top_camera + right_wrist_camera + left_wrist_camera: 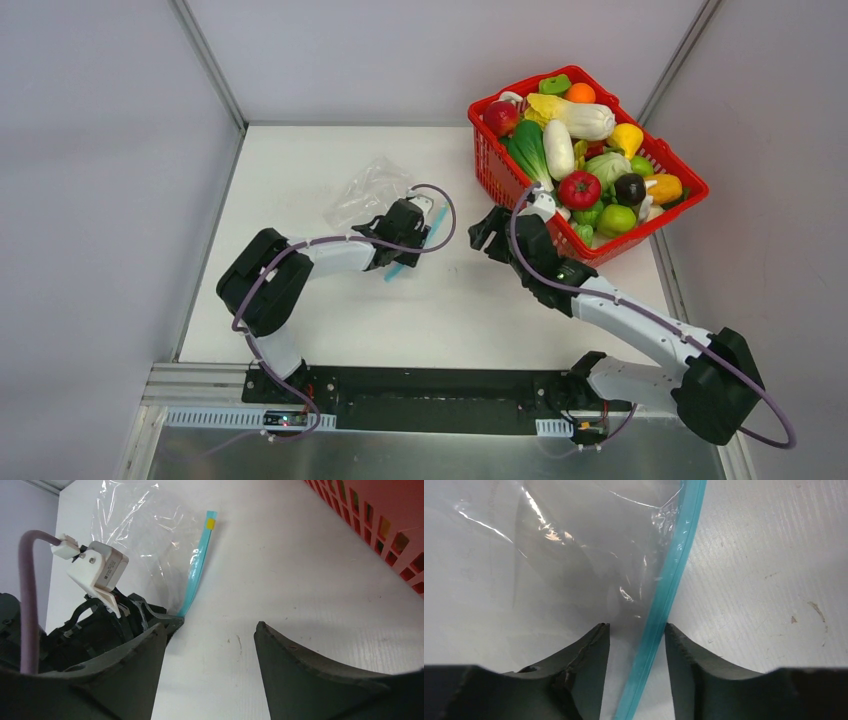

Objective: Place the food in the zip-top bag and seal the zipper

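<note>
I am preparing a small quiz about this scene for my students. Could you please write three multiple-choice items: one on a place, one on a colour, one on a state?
1. Where is the food?
A. in the red basket
B. in a blue bowl
C. in a cardboard box

2. What colour is the zipper of the zip-top bag?
A. black
B. teal-blue
C. orange

3. The right gripper is:
A. shut on a tomato
B. shut on a spoon
C. open and empty

Answers:
1 A: the toy fruits and vegetables fill the basket.
2 B: the strip running through the left gripper is teal-blue.
3 C: its jaws stand apart with nothing between them.
</note>
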Controlling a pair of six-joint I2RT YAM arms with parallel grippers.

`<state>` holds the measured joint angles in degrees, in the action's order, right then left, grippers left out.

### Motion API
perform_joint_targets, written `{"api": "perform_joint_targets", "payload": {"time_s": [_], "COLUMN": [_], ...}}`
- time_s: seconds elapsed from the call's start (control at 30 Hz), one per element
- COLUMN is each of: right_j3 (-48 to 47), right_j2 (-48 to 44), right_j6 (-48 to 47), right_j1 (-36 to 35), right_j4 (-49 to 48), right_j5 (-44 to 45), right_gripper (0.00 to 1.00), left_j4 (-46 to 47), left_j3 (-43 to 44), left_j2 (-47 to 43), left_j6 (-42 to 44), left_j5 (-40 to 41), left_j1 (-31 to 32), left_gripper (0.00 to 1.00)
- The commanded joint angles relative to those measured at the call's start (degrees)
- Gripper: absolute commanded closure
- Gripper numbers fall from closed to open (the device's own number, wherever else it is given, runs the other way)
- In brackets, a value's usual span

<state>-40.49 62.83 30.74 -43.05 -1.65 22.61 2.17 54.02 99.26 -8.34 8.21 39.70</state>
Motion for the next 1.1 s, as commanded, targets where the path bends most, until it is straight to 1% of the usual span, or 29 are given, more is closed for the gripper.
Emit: {"api": "perform_joint_targets", "payload": {"time_s": [0.0, 0.1, 0.17, 0.23, 0.33, 0.47, 0.7, 0.97, 1.07], "right_j3": [-1.75, -2.0, -1.93, -2.03, -2.52, -3.02, -2.85, -4.81, -4.61], "right_j2": [1.88, 3.14, 3.99, 4.98, 6.56, 7.8, 8.33, 11.23, 11.51], "right_j6": [2.53, 3.88, 4.84, 5.63, 6.55, 7.13, 6.85, 4.66, 3.18], "right_j1": [0.19, 0.15, 0.12, 0.19, 0.19, 0.14, 0.15, -0.06, -0.53], "right_j4": [-2.72, -2.81, -3.01, -3.26, -3.18, -2.83, -4.34, -5.35, -7.19], "right_j5": [-1.35, -1.48, -1.25, -0.97, -0.33, 0.2, 1.06, -3.91, -6.14], "right_gripper": [0.32, 0.34, 0.36, 0.37, 0.38, 0.4, 0.41, 0.4, 0.39], "left_j4": [1.19, 2.66, 3.29, 3.84, 5.13, 6.15, 9.71, 10.11, 11.19], "left_j3": [-2.38, -3.66, -3.92, -4.0, -4.58, -5.55, -8.04, -10.2, -11.77], "left_j2": [0.74, 0.33, 0.22, 0.23, 0.02, -1.04, -3.23, -8.02, -10.58], "left_j6": [-0.75, -0.63, -0.58, -0.72, -0.99, -1.77, -3.8, -6.11, -7.8], "left_j5": [2.08, 1.34, 0.25, -0.77, -1.73, -2.61, -5.46, -8.1, -10.53], "left_j1": [0.02, 0.02, 0.02, 0.02, -0.02, -0.06, -0.06, -1.54, -2.94], "left_gripper": [0.6, 0.72, 0.81, 0.92, 1.0, 1.0, 1.0, 1.0, 1.0]}}
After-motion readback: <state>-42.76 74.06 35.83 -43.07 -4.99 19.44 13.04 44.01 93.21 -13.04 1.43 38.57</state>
